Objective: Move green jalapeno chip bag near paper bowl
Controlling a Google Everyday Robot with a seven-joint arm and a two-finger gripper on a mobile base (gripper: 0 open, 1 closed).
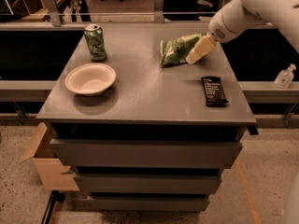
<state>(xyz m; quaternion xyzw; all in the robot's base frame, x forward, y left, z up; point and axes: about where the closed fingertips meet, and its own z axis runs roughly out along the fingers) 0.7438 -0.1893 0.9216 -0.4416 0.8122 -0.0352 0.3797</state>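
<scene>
The gripper (197,51), hold unreadable, meets the green jalapeno chip bag (176,51) just left of it; puffy foil could slip free.

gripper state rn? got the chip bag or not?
Gripper: at the right edge of the green jalapeno chip bag, toward the table's far right; open or closed cannot be told, nor whether it grips the bag.
</scene>
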